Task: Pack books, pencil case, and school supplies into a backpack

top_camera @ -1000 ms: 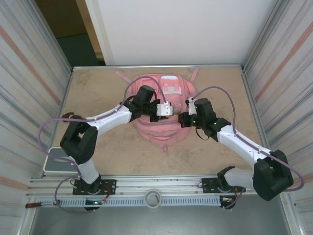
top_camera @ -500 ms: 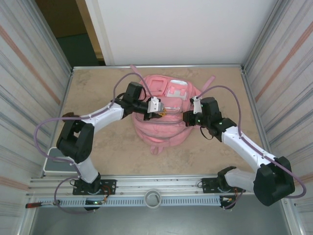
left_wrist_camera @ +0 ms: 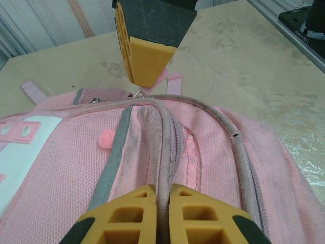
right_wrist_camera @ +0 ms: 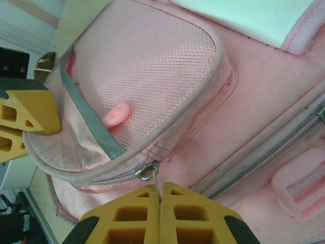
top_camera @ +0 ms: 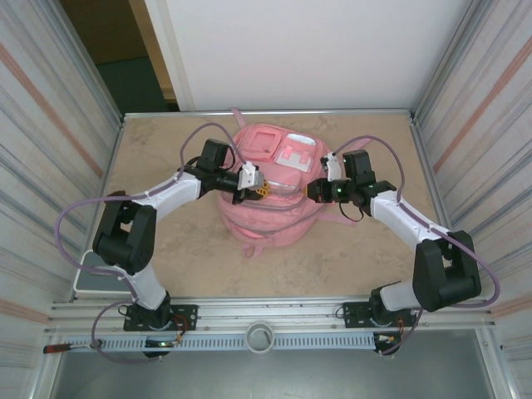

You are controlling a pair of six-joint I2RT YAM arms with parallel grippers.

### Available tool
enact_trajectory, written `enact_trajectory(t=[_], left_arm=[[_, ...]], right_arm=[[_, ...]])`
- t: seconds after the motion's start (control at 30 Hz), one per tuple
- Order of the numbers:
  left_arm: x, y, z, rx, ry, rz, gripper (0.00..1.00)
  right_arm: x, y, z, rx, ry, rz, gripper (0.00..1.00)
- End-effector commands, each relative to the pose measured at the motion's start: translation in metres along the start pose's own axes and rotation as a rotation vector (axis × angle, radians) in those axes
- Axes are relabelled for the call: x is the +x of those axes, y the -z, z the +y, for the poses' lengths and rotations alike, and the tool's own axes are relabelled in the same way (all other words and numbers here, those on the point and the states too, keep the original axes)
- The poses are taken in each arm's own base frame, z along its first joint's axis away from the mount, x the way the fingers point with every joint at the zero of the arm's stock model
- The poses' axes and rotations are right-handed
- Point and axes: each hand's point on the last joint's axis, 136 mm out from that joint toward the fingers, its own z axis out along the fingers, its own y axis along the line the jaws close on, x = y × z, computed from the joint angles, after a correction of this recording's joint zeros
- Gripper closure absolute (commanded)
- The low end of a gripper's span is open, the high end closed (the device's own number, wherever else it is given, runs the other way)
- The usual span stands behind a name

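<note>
The pink backpack lies mid-table with its white patch facing up. My left gripper is at its left side. In the left wrist view this gripper is shut on a raised grey zip seam of the backpack. My right gripper is at the bag's right side. In the right wrist view it is shut on the thin metal zip pull at the end of a pocket's zip. The books, pencil case and school supplies are out of view.
Pink straps trail off the backpack at the back and the front. Ribbed walls close in both sides. A metal rail runs along the near edge, and a white slab sits at the near left corner.
My left gripper has moved left and my right one slightly toward the back, and the backpack has turned with them. The left jaws have closed the last bit onto the seam.
</note>
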Motion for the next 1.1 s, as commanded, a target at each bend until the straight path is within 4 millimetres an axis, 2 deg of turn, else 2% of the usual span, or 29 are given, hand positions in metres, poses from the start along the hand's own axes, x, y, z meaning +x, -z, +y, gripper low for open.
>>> enact_trajectory(t=[0.0,0.17,0.3,0.4,0.57,0.6,0.67,0.73,0.83,0.97,1.07], left_arm=[[-0.02,0.023,-0.002,0.002,0.009,-0.065,0.89],[-0.017,0.013,0.0,-0.004,0.023,-0.037,0.89],[-0.014,-0.005,0.005,-0.027,0.021,0.015,0.88],[-0.015,-0.025,0.014,-0.062,0.037,0.056,0.87],[-0.028,-0.072,0.022,-0.13,0.004,0.115,0.82],[-0.032,-0.079,0.025,-0.148,0.001,0.12,0.76],[-0.042,-0.084,0.029,-0.178,0.0,0.12,0.69],[-0.055,-0.079,0.033,-0.208,0.006,0.107,0.52],[-0.07,-0.058,0.04,-0.29,0.015,0.09,0.37],[-0.08,-0.015,0.054,-0.451,0.06,0.056,0.27],[-0.077,0.031,0.069,-0.625,0.13,0.016,0.21]], right_arm=[[0.011,0.015,-0.061,0.25,-0.108,0.006,0.97],[0.001,0.04,-0.049,0.252,-0.069,-0.059,0.63],[-0.015,0.069,-0.051,0.321,-0.049,-0.168,0.45],[-0.027,0.089,-0.057,0.403,-0.034,-0.252,0.39],[-0.04,0.111,-0.07,0.521,-0.032,-0.349,0.33],[-0.041,0.116,-0.071,0.538,-0.033,-0.365,0.32],[-0.043,0.123,-0.073,0.565,-0.031,-0.389,0.3],[-0.043,0.131,-0.074,0.594,-0.025,-0.413,0.27],[-0.043,0.146,-0.077,0.651,-0.016,-0.454,0.18],[-0.048,0.171,-0.075,0.716,0.007,-0.547,0.12],[-0.053,0.187,-0.073,0.755,0.027,-0.611,0.08]])
